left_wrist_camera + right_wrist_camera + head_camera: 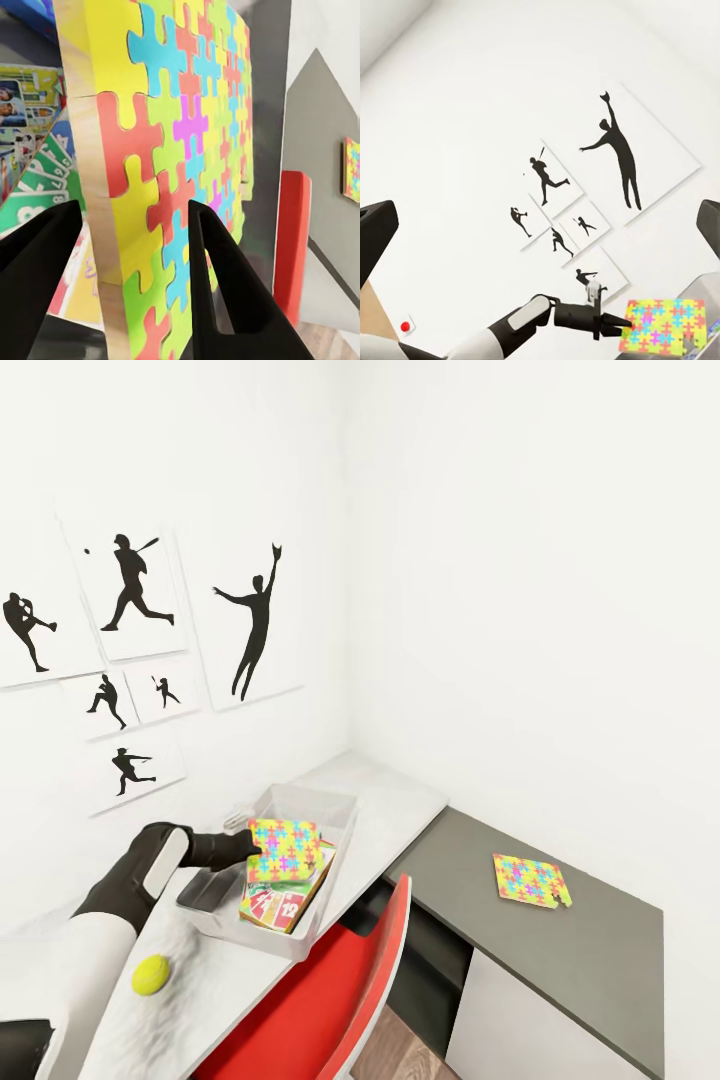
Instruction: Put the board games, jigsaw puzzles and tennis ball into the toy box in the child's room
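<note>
Jigsaw (284,850) hangs upright over the toy box (345,815), left gripper (131,247) fingers clamping its edge, likely so it drops onto the games (285,905) inside; right gripper's (540,225) fingers spread wide, empty

One jigsaw puzzle (283,851) sits over the toy box (330,830), tennis ball (151,974) before it, second jigsaw puzzle (530,879) right.

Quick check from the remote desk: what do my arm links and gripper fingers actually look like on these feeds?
The left arm has a white shell on its rear part, then black segments with a light grey panel, narrowing to a black wrist. The left gripper has two flat, matte black fingers tapering to blunt tips. The right gripper's fingers look equally black. No cables or markings are visible.
</note>
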Robot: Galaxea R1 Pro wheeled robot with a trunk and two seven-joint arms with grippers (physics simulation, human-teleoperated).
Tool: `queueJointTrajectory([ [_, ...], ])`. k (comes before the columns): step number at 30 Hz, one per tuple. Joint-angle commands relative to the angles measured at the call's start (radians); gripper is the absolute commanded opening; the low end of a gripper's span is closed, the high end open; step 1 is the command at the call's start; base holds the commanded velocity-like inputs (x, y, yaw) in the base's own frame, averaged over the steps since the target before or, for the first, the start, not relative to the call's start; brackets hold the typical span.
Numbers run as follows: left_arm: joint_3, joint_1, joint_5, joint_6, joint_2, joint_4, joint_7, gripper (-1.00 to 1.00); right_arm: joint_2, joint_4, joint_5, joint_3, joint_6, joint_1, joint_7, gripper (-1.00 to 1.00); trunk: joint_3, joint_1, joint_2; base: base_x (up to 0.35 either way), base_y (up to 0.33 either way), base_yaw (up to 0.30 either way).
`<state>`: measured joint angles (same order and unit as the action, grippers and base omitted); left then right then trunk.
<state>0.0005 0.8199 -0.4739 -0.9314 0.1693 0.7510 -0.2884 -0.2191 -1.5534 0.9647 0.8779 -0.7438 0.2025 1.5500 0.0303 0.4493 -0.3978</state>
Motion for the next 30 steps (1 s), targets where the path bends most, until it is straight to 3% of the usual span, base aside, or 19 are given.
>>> queueJointTrajectory([
  [1, -0.001, 0.001, 0.005, -0.003, 0.0, 0.0, -0.002, -1.0, 0.0, 0.0, 0.003, 0.0, -0.011, 0.0, 0.001, 1.0, 0.002, 0.001, -0.002, 0.0, 0.0, 0.0],
  [4, -0.003, 0.001, 0.005, -0.003, 0.001, -0.001, 0.003, -1.0, 0.0, 0.0, 0.003, 0.0, -0.011, 0.0, 0.001, 1.0, 0.002, 0.001, -0.002, 0.0, 0.0, 0.0],
  [5, -0.003, 0.001, 0.005, -0.003, 0.001, -0.001, 0.004, 1.0, 0.0, 0.0, 0.003, 0.0, -0.011, 0.0, 0.001, 1.0, 0.002, 0.001, -0.002, 0.0, 0.0, 0.0],
  [15, 0.002, 0.001, 0.002, 0.03, 0.004, -0.001, 0.0, 1.0, 0.0, 0.0, 0.003, 0.001, -0.011, 0.0, 0.002, 1.0, 0.002, 0.001, -0.002, 0.0, 0.0, 0.0],
  [20, 0.01, 0.001, -0.01, 0.019, 0.021, 0.019, -0.037, 1.0, 0.0, 0.0, 0.003, 0.0, -0.01, 0.0, 0.002, 1.0, 0.002, 0.001, -0.002, 0.0, 0.0, 0.0],
  [23, 0.021, -0.001, -0.018, -0.024, 0.052, 0.044, -0.143, 1.0, 0.0, 0.0, 0.003, 0.0, -0.01, 0.0, 0.002, 1.0, 0.002, 0.001, -0.002, 0.0, 0.0, 0.0],
  [24, 0.027, -0.003, -0.02, -0.046, 0.07, 0.054, -0.213, 1.0, 0.0, 0.0, 0.003, 0.0, -0.01, 0.0, 0.002, 1.0, 0.002, 0.001, -0.002, 0.0, 0.0, 0.0],
  [27, 0.034, -0.015, -0.022, -0.077, 0.151, 0.073, -0.499, 1.0, 0.0, 0.0, 0.003, 0.001, -0.009, 0.0, 0.002, 1.0, 0.002, 0.001, -0.002, 0.0, 0.0, 0.0],
  [28, 0.034, -0.02, -0.022, -0.079, 0.168, 0.075, -0.553, 1.0, 0.0, 0.0, 0.003, 0.001, -0.009, 0.0, 0.002, 1.0, 0.002, 0.001, -0.002, 0.0, 0.0, 0.0],
  [30, 0.036, -0.064, -0.021, -0.08, 0.233, 0.08, -0.77, 1.0, 0.0, 0.0, 0.003, 0.001, -0.009, 0.0, 0.002, 1.0, 0.002, 0.001, -0.002, 0.0, 0.0, 0.0],
])
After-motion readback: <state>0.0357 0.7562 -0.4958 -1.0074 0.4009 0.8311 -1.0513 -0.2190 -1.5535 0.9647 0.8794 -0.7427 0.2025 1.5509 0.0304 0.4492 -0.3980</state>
